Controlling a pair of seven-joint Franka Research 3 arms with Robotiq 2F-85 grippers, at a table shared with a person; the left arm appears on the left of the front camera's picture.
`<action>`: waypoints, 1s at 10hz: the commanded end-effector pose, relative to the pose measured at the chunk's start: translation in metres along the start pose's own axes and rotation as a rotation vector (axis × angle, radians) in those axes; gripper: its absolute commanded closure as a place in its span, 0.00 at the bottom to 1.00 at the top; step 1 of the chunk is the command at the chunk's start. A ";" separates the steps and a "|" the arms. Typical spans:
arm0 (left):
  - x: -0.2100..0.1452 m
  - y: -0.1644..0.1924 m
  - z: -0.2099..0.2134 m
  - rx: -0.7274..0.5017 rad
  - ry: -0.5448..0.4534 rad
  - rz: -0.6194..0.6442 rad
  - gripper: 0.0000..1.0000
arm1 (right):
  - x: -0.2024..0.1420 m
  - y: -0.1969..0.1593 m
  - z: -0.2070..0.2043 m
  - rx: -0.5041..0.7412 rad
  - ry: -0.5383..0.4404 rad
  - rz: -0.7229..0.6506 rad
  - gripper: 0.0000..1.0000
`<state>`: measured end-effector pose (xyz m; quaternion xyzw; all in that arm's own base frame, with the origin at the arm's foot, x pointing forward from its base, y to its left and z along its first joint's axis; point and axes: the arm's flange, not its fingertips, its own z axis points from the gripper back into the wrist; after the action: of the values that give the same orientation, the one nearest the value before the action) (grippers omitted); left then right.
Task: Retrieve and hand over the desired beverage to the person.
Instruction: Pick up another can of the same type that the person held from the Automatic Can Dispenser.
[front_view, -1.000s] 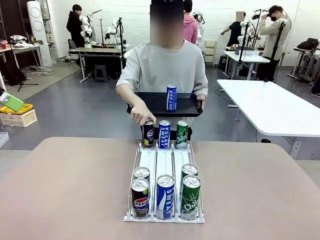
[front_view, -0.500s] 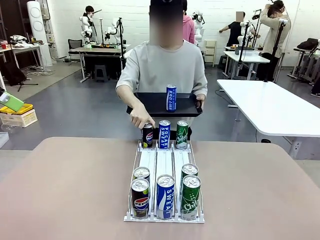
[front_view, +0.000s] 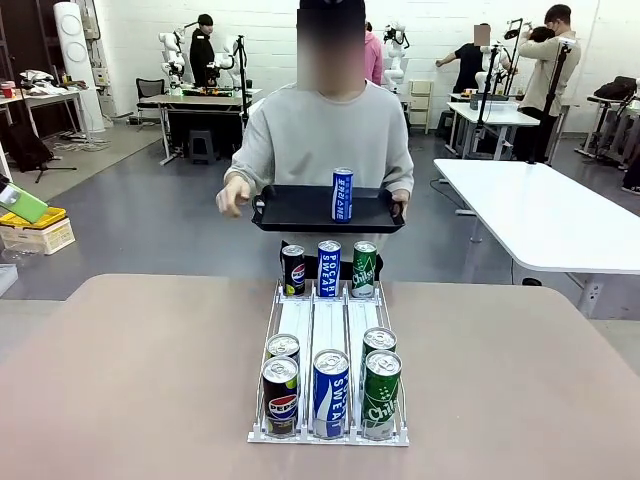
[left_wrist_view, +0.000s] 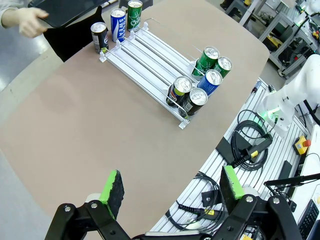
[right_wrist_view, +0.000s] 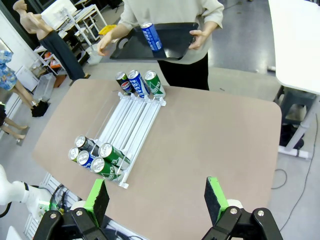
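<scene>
The left gripper (left_wrist_view: 172, 185) and the right gripper (right_wrist_view: 156, 194) both hang high above the table (front_view: 130, 380), green pads spread wide with nothing between them. The drinks stand in a white rack (front_view: 328, 322) in the middle of the table. At its near end a black can (front_view: 280, 395), a blue can (front_view: 331, 390) and a green can (front_view: 381, 393) stand in front, with a second black and a second green close behind. Three more cans (front_view: 328, 267), one of each colour, stand at the far end by the person (front_view: 325, 130). The person holds a black tray (front_view: 290, 212) carrying a slim blue can (front_view: 342, 194), with one hand (front_view: 235, 195) raised free beside it. Which drink is wanted cannot be told. The cans look sealed, so probably full and weighty for their size. Their thin metal walls are smooth, so likely slippery, and would dent under a hard squeeze. Neighbours stand just beside each other, so the safest hold is probably from above, pads on the upper body under the rim, closing gently and lifting straight up.
</scene>
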<state>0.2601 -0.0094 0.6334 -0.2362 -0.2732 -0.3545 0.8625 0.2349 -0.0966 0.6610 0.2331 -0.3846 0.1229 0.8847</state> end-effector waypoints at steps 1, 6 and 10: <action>0.002 0.000 -0.001 -0.005 -0.010 -0.010 0.00 | 0.001 0.000 -0.002 0.034 -0.004 0.007 0.00; 0.049 -0.048 -0.098 0.204 0.419 0.013 0.00 | 0.001 0.000 -0.002 0.034 -0.004 0.007 0.00; 0.082 -0.099 -0.201 0.369 0.426 0.389 0.00 | 0.001 0.000 -0.002 0.034 -0.004 0.007 0.00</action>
<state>0.2923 -0.2173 0.5488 -0.0420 -0.0801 -0.2302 0.9689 0.2348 -0.0963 0.6612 0.2327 -0.3846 0.1232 0.8847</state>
